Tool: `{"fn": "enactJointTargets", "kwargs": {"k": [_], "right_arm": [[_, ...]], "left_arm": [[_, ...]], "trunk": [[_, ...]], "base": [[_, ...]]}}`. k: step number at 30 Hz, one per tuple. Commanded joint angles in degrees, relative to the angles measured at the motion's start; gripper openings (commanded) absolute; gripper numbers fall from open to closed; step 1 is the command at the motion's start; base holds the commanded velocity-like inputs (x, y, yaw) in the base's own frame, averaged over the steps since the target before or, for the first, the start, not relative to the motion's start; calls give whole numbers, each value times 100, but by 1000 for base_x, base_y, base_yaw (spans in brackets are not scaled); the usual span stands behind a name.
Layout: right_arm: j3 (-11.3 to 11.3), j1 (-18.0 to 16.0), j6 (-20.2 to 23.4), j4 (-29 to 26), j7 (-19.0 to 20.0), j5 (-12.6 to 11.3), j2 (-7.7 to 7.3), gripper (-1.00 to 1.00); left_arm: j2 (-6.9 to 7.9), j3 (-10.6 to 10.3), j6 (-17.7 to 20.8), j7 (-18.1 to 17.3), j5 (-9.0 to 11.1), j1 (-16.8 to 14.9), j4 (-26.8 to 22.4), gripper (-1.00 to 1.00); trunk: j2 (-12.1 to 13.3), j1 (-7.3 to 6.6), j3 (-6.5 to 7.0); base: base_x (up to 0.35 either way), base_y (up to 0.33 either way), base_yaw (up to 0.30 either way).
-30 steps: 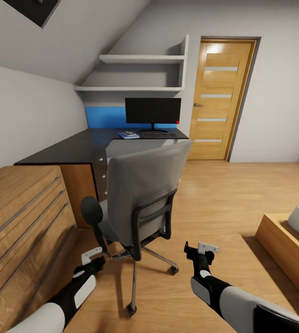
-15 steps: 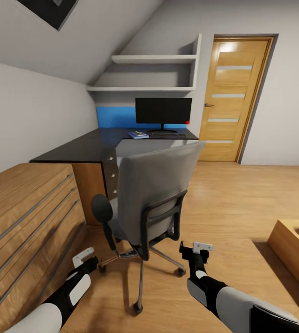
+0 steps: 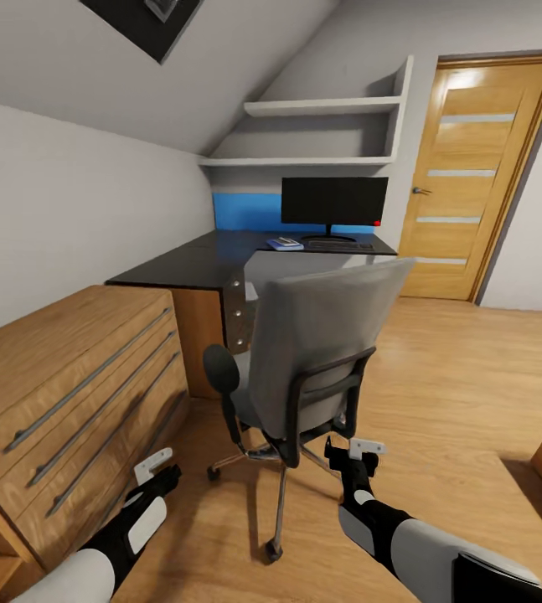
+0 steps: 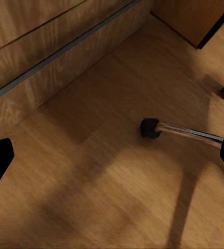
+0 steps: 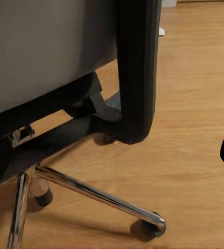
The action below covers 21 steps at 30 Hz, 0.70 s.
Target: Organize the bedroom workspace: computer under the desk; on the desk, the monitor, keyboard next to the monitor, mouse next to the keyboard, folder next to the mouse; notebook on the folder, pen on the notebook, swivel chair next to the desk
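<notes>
My left gripper [image 3: 160,471] hangs low beside the wooden drawer chest [image 3: 69,377], fingers spread, nothing in them. The swivel chair [image 3: 312,343] sits right in front, back towards me, blocking the desk [image 3: 187,264]. My right gripper [image 3: 350,456] is just behind the chair's base; can't tell its jaws. The monitor [image 3: 334,201], keyboard [image 3: 348,246] and folder [image 3: 285,244] are on the desk.

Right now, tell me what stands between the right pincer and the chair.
Nothing visible. The right pincer sits just behind the chair, with bare wooden floor between it and the black back frame.
</notes>
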Motion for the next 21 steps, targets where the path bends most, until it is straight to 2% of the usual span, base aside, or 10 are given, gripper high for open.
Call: {"fn": "enactJointTargets", "kwargs": {"k": [1,7,13,17,21], "right_arm": [[49,-5,-14,-6,-35,-34,-1,100],[50,-4,-14,-6,-35,-34,-1,100],[51,-4,-14,-6,-35,-34,-1,100],[55,-4,-14,-6,-35,-34,1,100],[57,-4,-14,-6,-37,-34,1,100]], "left_arm": [[4,-51,-25,31,58,-3,-1,100],[0,-66,-19,30,56,-3,0,100],[-8,-95,-12,29,56,-3,2,100],[-83,-336,-11,31,54,-3,14,100],[-171,-780,-15,43,55,-3,69,100]], "trunk": [[-3,-4,-6],[-3,-4,-6],[-3,-4,-6],[-3,-4,-6],[-3,-4,-6]], "base": [[-249,0,125],[-291,-29,61],[-282,-129,13],[-109,-66,4],[-44,-27,61]]}}
